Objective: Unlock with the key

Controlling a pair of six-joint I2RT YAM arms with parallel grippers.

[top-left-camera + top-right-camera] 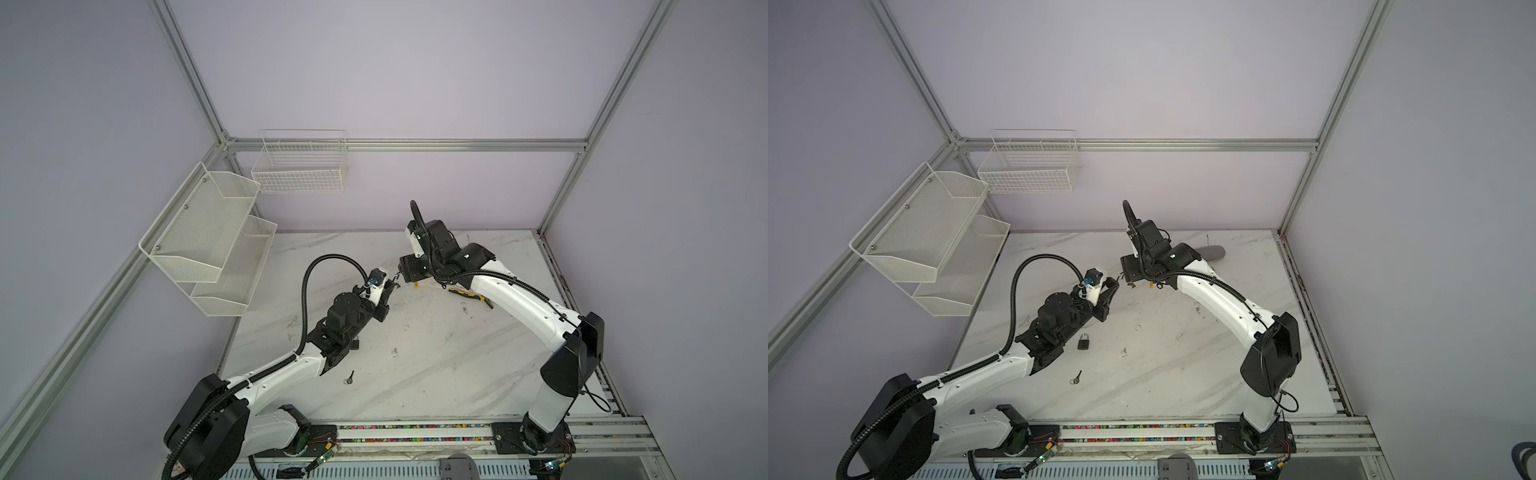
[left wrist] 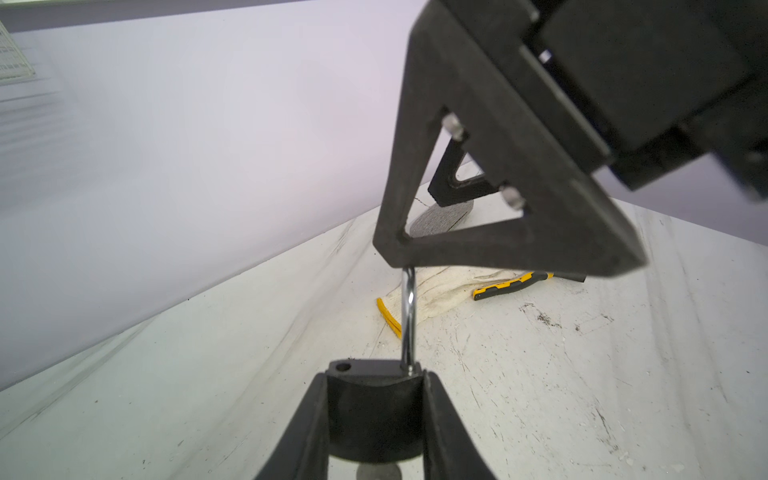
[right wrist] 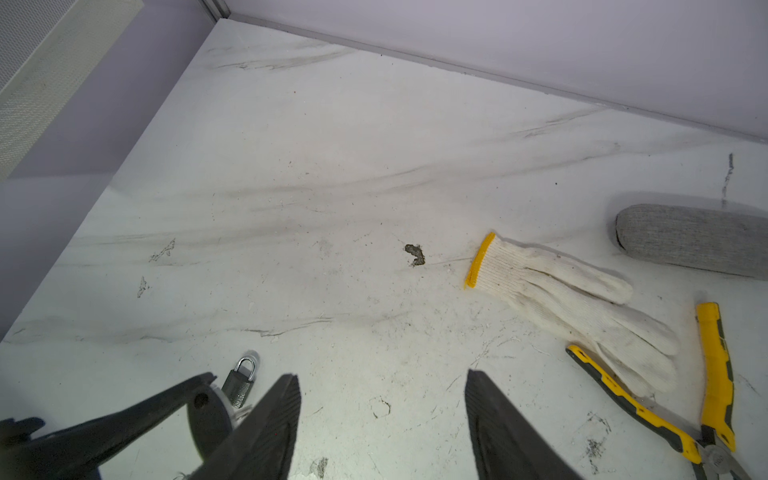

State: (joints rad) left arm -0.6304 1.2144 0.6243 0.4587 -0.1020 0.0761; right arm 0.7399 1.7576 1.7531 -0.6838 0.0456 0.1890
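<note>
Slippage is being risked here. A black padlock body (image 2: 374,419) is being clamped by its sides in the narrowed left claw (image 2: 376,376). Its chrome shackle (image 2: 408,316) is being shown with one leg out of its hole, so this lock is being judged already open. The right claw (image 3: 381,374) is being held wide and empty, with one finger just at the shackle's top; contact cannot be told.

In a top view, a small ringed key (image 1: 1076,377) is being left on the white marbled table (image 1: 1183,374), toward seven o'clock of centre. It is at six o'clock of a second, closed dark padlock (image 1: 1084,341).

If the shackle is being nudged sideways, the body could be twisted from the grip and dropped.
</note>
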